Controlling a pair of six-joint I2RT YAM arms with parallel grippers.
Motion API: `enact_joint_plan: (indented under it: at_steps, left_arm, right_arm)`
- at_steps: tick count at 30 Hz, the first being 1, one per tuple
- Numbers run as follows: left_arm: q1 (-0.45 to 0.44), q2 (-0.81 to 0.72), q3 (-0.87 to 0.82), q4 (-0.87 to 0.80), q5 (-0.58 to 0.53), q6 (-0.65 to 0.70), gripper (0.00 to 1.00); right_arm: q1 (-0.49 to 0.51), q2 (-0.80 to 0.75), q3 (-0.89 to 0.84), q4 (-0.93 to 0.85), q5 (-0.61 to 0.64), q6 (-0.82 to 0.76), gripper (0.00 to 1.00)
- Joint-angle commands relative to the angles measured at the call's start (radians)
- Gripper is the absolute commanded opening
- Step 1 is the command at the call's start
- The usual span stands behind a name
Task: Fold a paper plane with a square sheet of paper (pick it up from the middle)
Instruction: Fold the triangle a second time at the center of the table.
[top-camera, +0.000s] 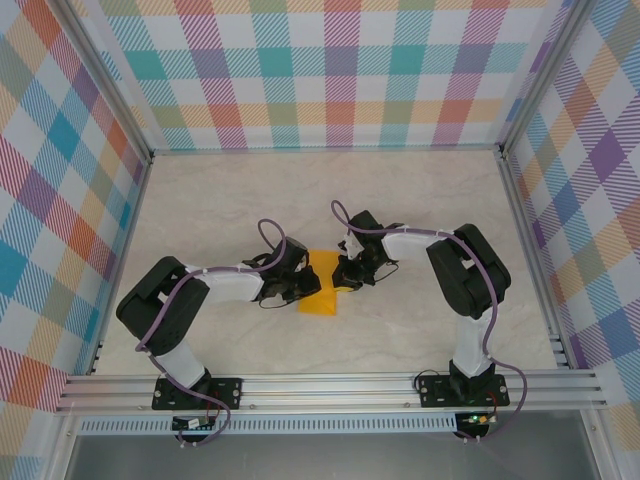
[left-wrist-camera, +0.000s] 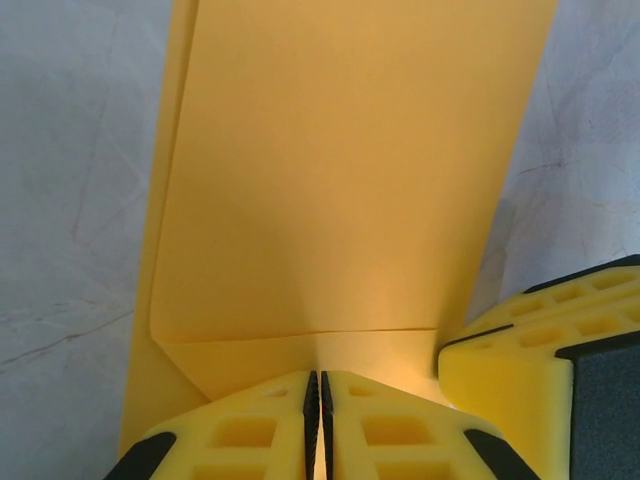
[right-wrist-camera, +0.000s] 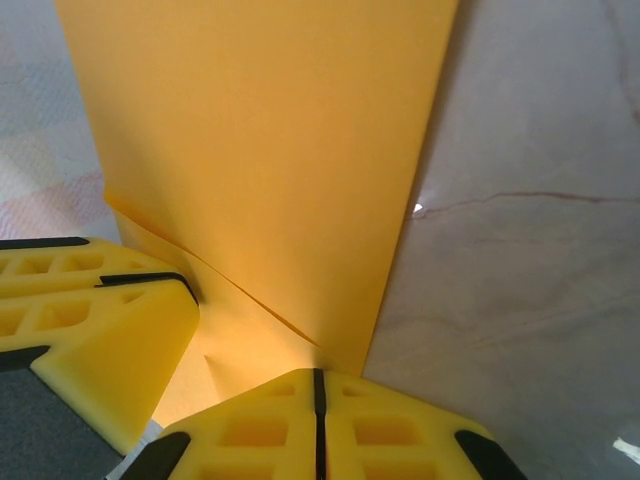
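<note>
Largest, seen from above: a pale marbled table (top-camera: 420, 200), boxed in by plaid walls (top-camera: 330, 70), with an aluminium rail (top-camera: 330, 385) along the near edge. Next, the left arm (top-camera: 190, 300) and the right arm (top-camera: 465, 270), both bent inward toward the middle of the table. Between them, flat on the tabletop, the orange sheet of paper (top-camera: 322, 285), folded into a longish layered shape, one ply lapped over another, with a straight crease close to the fingertips in the left wrist view. Smallest, at the sheet's left side, the left gripper (left-wrist-camera: 318, 390): yellow fingers slightly apart with a narrow gap between them, tips touching the paper. At the right side, the right gripper (right-wrist-camera: 318, 385): closed tight, tips at the paper's edge beside bare table. Cannot tell of any ply caught between either pair of pads. Both grippers just beside each other over the middle of the sheet.
</note>
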Motion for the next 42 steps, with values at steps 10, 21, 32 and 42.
enact_joint_plan:
  at_steps: [10,21,32,42]
  left_arm:
    - [-0.024,0.052,-0.031,-0.120,-0.078,-0.042,0.11]
    - [-0.028,0.065,-0.027,-0.126,-0.088,-0.063,0.11]
    - [-0.029,0.063,-0.032,-0.119,-0.095,-0.079,0.11]
    - [-0.029,0.063,-0.033,-0.126,-0.102,-0.084,0.11]
  right_arm:
    - [0.048,-0.179,-0.080,0.027,0.026,0.082,0.13]
    - [0.160,-0.241,-0.152,0.042,0.066,0.185,0.13]
    - [0.215,-0.172,-0.098,0.002,0.144,0.212,0.12]
    - [0.217,-0.143,-0.099,-0.026,0.194,0.217,0.11]
